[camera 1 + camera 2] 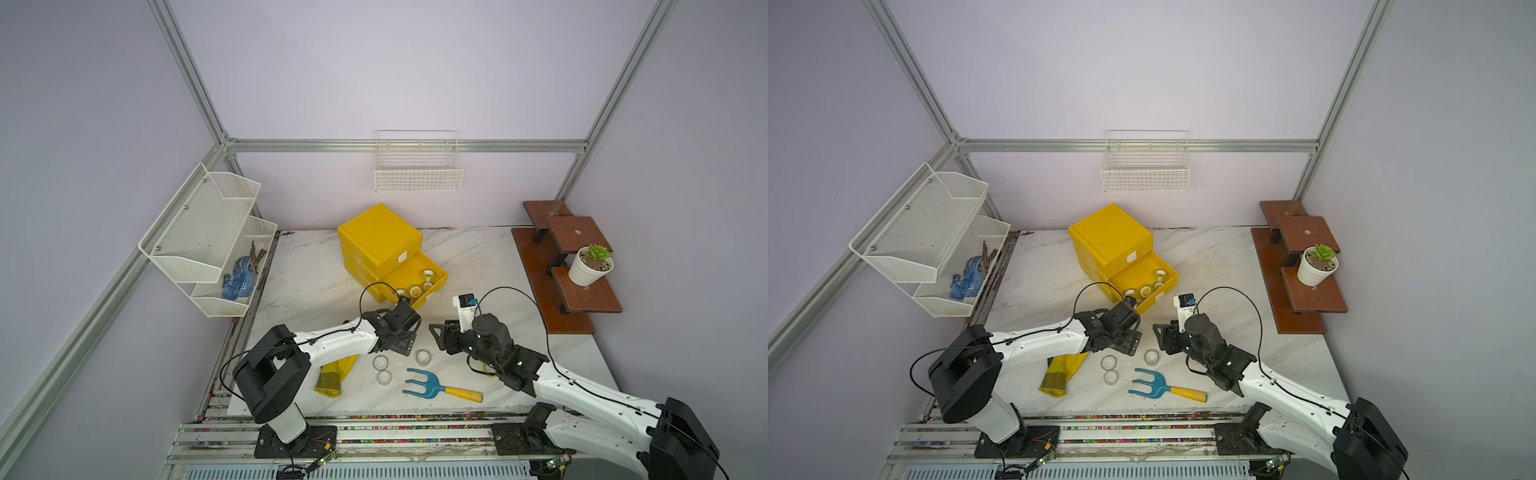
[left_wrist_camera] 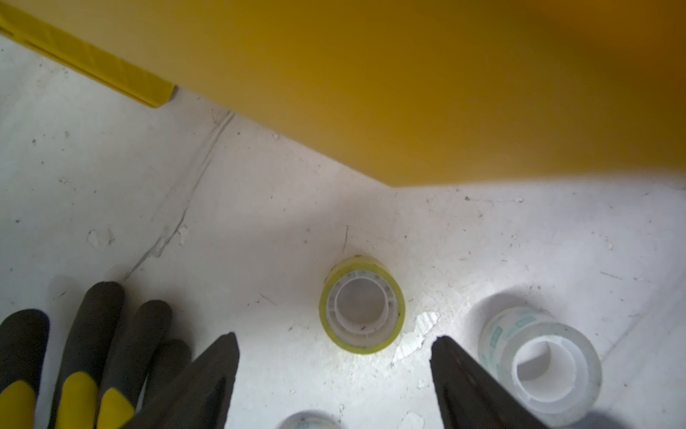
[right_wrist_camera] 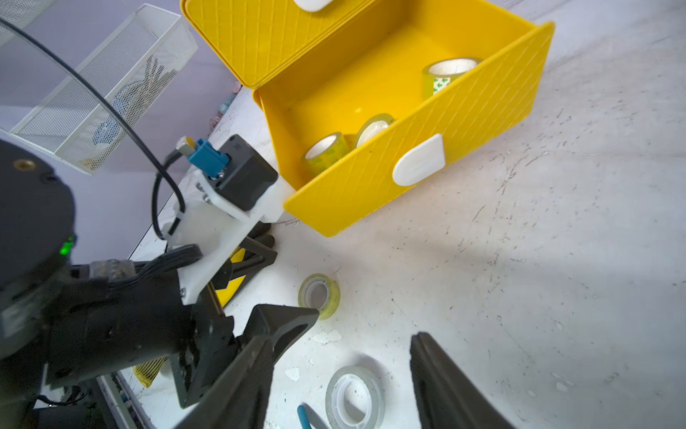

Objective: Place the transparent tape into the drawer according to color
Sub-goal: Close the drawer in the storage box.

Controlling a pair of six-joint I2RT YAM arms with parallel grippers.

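Observation:
A yellow-green transparent tape roll (image 2: 362, 315) lies flat on the marble just ahead of my left gripper (image 2: 334, 345), which is open and empty. The same roll (image 3: 319, 295) shows beside a left fingertip (image 3: 286, 323). My right gripper (image 3: 339, 345) is open above a clear roll (image 3: 354, 397), which lies between its fingers, apart from both. In a top view that roll (image 1: 423, 356) sits between the two grippers, and two more clear rolls (image 1: 380, 362) (image 1: 384, 377) lie near the left gripper (image 1: 405, 343). The open yellow drawer (image 1: 440, 277) (image 3: 464, 122) holds several yellow-green rolls (image 3: 326, 152).
The yellow drawer cabinet (image 1: 380, 241) stands behind both grippers. A yellow and black glove (image 1: 332, 378) (image 2: 92, 353) lies under the left arm. A blue hand fork with a yellow handle (image 1: 436, 386) lies toward the front. A wooden shelf with a potted plant (image 1: 590, 266) stands at the right.

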